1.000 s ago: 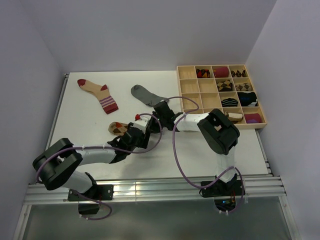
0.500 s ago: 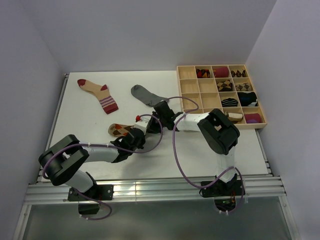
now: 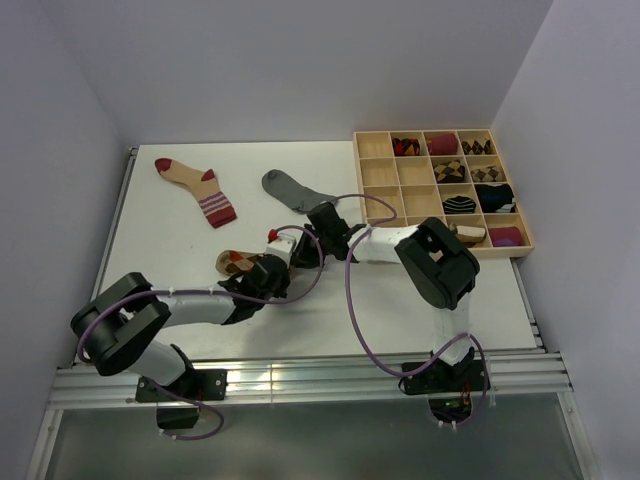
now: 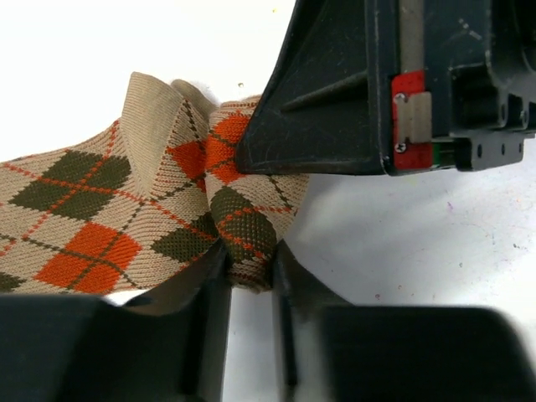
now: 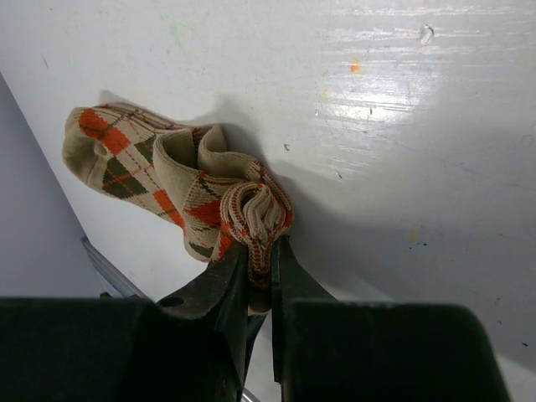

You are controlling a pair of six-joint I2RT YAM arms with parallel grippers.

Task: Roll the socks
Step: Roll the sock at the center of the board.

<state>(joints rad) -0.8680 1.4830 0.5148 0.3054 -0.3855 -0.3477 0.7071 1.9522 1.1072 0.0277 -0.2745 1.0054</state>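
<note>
The brown argyle sock lies half bunched at mid-table, its toe end pointing left. My left gripper is shut on a folded edge of that sock, and in the top view it sits at the sock's right end. My right gripper is shut on the bunched cuff of the same sock, and in the top view it reaches in from the right, close to the left one. The grey sock and the beige sock with dark-red toe and striped cuff lie flat farther back.
A wooden compartment tray at the back right holds several rolled sock bundles. The right gripper's black body hangs just above the sock in the left wrist view. Walls close in the table on the left, back and right.
My left gripper has shut on the argyle sock's fold and shifted slightly toward the right gripper. The right gripper has kept its hold and place.
</note>
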